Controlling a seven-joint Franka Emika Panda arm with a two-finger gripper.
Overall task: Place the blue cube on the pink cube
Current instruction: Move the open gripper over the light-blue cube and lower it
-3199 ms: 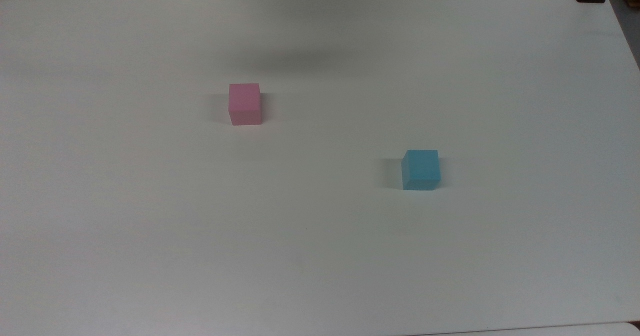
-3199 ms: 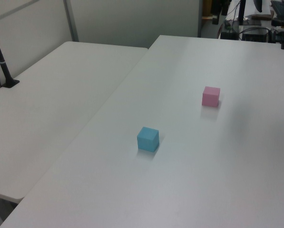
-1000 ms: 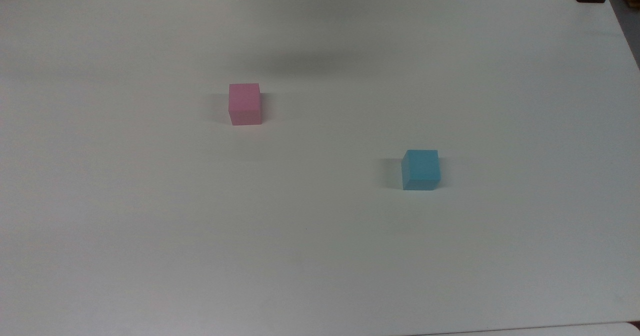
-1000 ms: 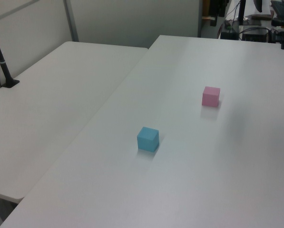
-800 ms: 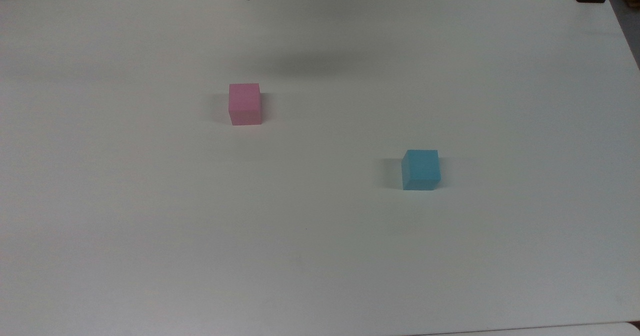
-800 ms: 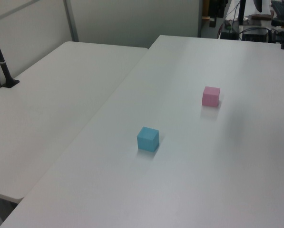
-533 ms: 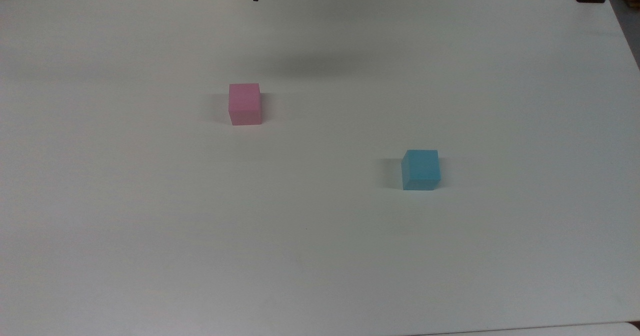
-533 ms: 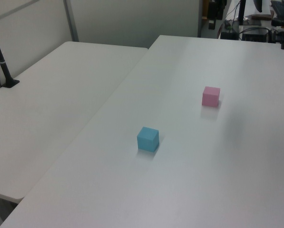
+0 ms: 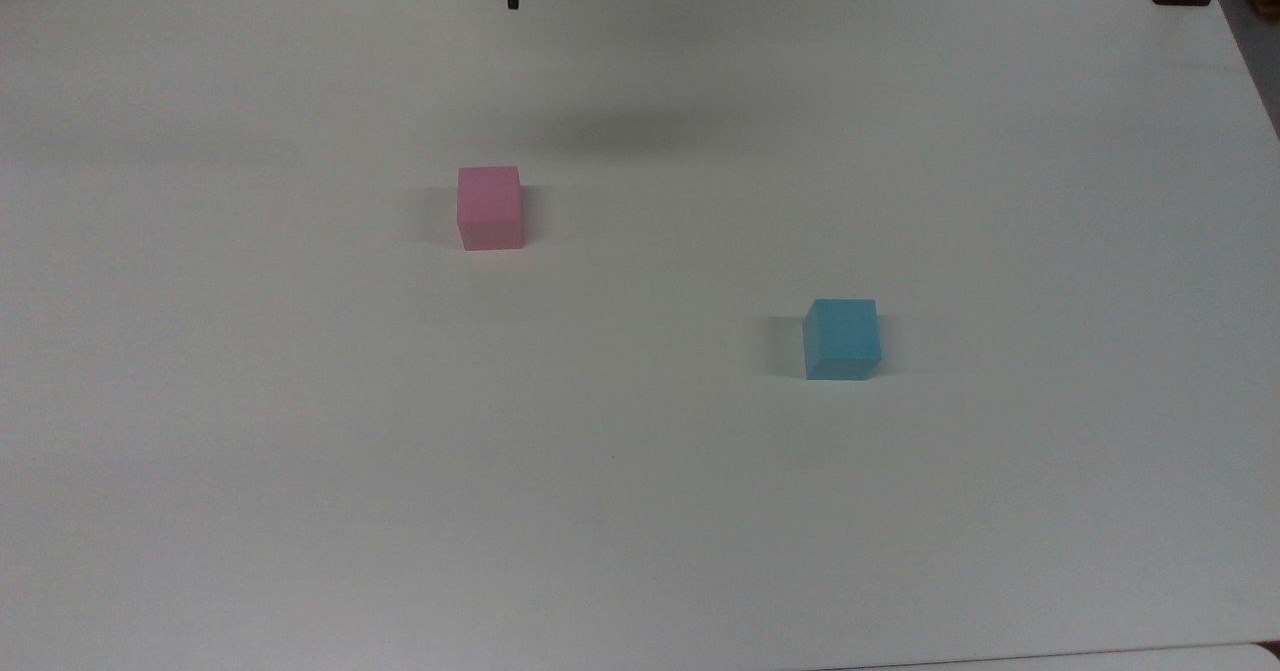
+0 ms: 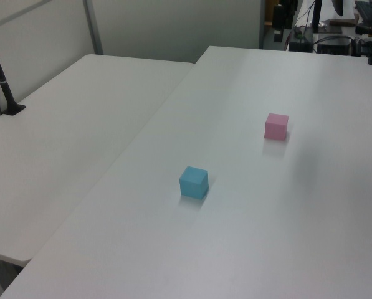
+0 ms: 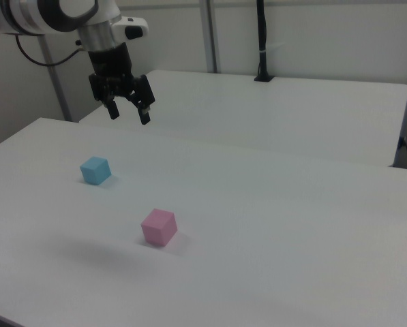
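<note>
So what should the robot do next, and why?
Probably swing the gripper over above the blue cube and start lowering. Its fingers are spread open and hold nothing, hanging high over the table. The blue cube sits alone, well apart from the pink cube, so it has to be grabbed first.

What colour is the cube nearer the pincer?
Pink; the pink cube shows best in the top view.
</note>
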